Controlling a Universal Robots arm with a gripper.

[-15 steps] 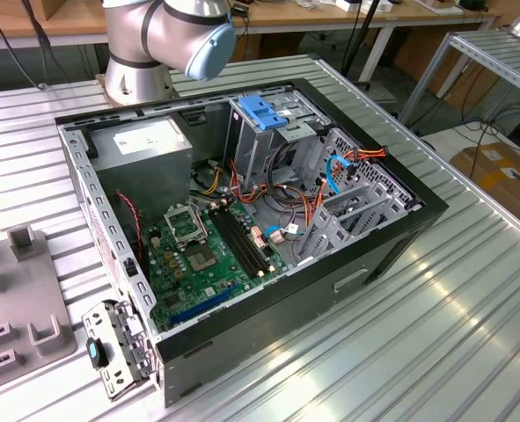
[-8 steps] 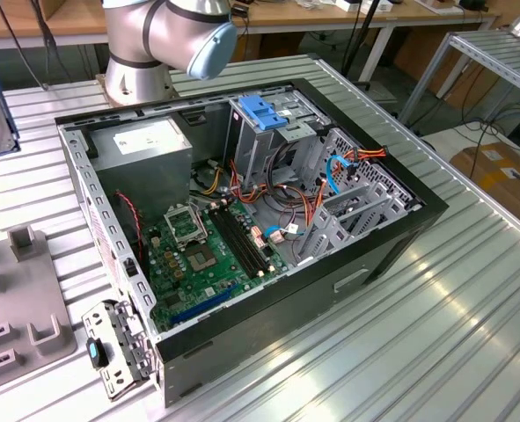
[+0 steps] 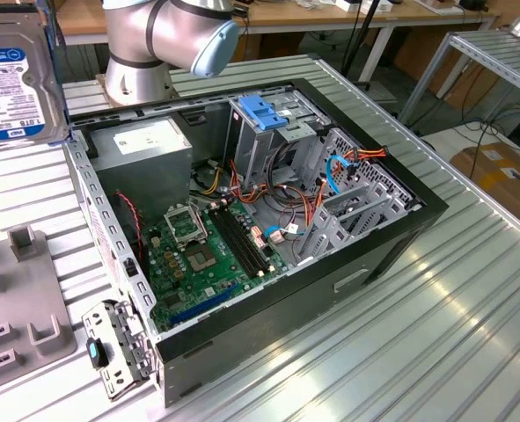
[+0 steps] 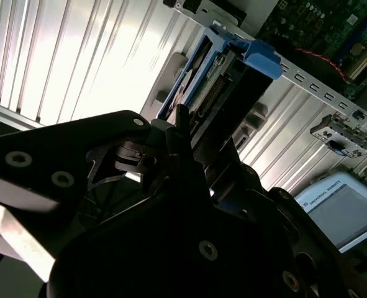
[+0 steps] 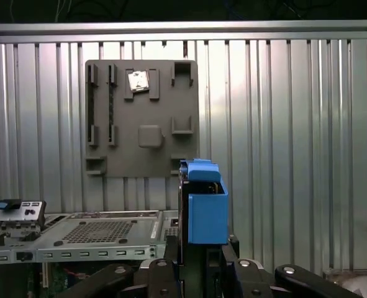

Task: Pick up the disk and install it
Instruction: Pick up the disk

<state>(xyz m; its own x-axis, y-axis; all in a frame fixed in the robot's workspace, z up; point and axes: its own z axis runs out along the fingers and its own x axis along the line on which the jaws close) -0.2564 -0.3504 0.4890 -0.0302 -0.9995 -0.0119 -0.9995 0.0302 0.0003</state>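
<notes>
At the wrist, the black hand (image 5: 202, 251) is clamped on the flat silver-grey hard disk with white-and-blue label and light-blue plastic carrier rails (image 5: 205, 211). It grips one end and the rest sticks out. Risk: a bump pivots the disk or slips it out. Beyond it, a grey moulded fixture plate (image 5: 143, 118) lies on the ribbed aluminium worktop (image 5: 295, 124). The disk hangs above the worktop at the exterior view's left, outside the open black computer case (image 3: 435, 207). Further in, loose orange-and-red cables (image 3: 365, 156) run by the grey metal drive cage (image 3: 352, 207): snag or pinch risk. Rails skewed to a cage slot would jam.
</notes>
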